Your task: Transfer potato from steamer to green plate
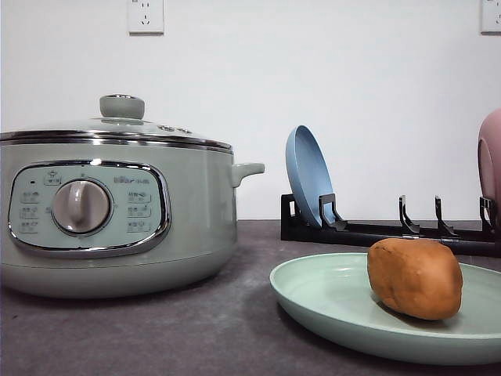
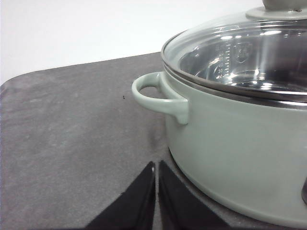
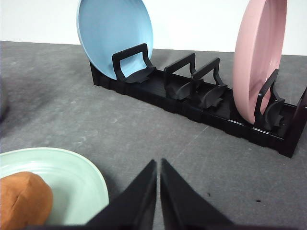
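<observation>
Potato: seen resting on the green plate, right of the steamer.
Steamer lid: seated on top.
Left pincer: closed, nothing gripped, beside the steamer wall.
Right pincer: closed, empty, near the plate rim.

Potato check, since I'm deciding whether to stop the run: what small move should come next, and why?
Probably none beyond parking both arms. The potato already lies on the green plate, the steamer has its lid on, and the left end effector and right end effector are shut and holding nothing.
</observation>
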Tool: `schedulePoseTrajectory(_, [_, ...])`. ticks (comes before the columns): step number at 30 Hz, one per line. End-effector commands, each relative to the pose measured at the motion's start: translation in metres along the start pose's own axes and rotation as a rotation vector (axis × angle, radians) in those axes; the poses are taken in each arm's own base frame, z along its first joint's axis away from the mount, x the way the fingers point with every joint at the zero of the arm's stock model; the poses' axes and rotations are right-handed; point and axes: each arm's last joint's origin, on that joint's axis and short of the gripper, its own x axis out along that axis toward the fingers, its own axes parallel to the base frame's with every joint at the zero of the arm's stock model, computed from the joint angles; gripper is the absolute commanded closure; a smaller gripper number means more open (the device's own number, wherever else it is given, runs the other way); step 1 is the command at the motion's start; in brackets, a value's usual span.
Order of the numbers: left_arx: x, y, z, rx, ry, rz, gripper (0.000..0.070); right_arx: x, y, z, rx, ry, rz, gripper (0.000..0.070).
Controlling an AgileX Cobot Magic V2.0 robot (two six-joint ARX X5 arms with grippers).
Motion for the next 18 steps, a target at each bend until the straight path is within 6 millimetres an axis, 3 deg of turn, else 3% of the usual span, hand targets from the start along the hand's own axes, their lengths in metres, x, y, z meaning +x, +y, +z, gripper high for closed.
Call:
schedulePoseTrajectory(1, [0.0018,-0.0007,-0.0073,-0.007,0.026,-0.001,0.0698,0.0003,0.0001,-0.0012,-0.007,0.002,0.001,0.0700])
schedulePoseTrajectory(18, [0.0018,-0.0007,-0.0073,-0.007,0.025,-0.001,0.0698,0.0003,0.0001,-0.0012,-0.007,0.002,0.001,0.0700])
